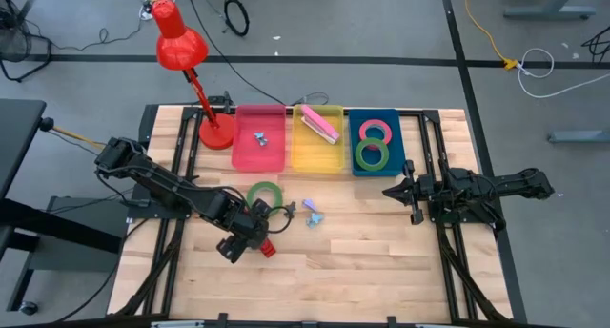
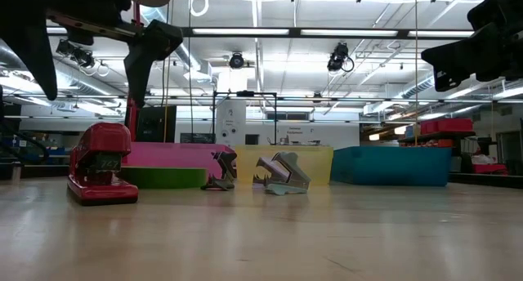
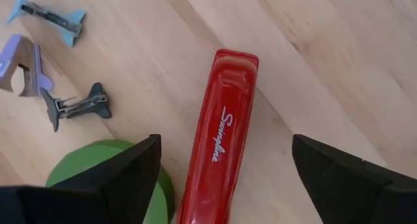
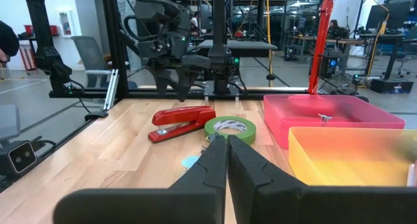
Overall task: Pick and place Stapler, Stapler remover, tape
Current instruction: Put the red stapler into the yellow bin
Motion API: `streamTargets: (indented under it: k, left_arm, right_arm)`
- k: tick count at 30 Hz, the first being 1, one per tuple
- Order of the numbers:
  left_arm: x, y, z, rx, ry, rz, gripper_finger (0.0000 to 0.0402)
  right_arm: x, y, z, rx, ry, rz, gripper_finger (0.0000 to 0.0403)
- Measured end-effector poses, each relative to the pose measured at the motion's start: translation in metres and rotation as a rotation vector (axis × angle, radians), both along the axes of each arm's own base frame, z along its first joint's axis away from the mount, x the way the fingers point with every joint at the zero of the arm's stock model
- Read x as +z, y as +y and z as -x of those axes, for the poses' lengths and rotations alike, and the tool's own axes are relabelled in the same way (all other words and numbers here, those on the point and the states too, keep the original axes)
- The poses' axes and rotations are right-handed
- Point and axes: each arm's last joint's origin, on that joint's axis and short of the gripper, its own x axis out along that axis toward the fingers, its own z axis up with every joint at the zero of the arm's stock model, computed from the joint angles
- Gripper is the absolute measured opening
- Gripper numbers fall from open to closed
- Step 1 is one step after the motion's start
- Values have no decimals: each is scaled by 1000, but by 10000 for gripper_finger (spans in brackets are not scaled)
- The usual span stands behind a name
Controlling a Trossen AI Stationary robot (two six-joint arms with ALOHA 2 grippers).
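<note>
Left tool (image 3: 221, 178) fingers wide apart over glossy red stapler (image 3: 218, 139) w/ script logo; right tool (image 4: 227, 165) fingers together.

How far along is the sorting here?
Done: a pink stapler in the yellow bin, two tape rings in the blue bin, a remover in the pink bin. In hand: the left gripper, jaws open, above the red stapler. Left: that stapler, the green tape, three removers. The right gripper waits shut.

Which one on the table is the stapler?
Find the red desk lamp at the table's back left, then come forward past the loose green tape ring. The red stapler lies beneath the left tool; nearby staple removers are tiny and bluish.
</note>
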Motion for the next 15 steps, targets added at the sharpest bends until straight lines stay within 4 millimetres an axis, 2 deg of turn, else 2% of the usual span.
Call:
streamTargets:
  k: [6,15]
  left_arm:
    - [-2,0,0,-51,-18,-20,348]
    - [-27,4,6,-48,-27,-34,348]
  right_arm:
    - [0,0,0,0,0,0,17]
    - [0,0,0,0,0,0,17]
